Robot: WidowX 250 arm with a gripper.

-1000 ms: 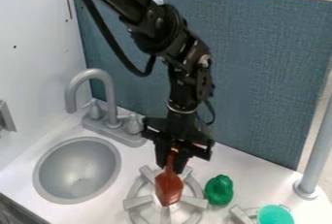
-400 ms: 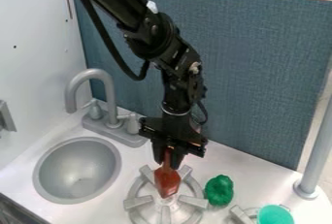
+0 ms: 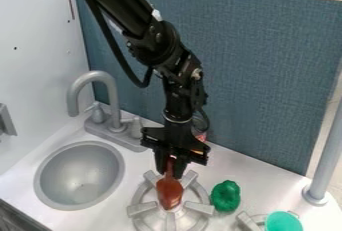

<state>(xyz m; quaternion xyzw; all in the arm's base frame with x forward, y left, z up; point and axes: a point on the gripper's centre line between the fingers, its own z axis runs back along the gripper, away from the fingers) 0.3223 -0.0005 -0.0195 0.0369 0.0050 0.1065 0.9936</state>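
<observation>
So the reddish-brown spatula [image 3: 169,193] hung head-down over the burner grate [image 3: 141,209], handle pinched in the gripper [image 3: 172,167], with the green toy pepper [image 3: 226,196] at its 3 o'clock and the sink [image 3: 79,167] at 9. Looked like the placing step to me, so next came gentle lowering, then letting go. Couldn't tell if it touched the grate.
</observation>
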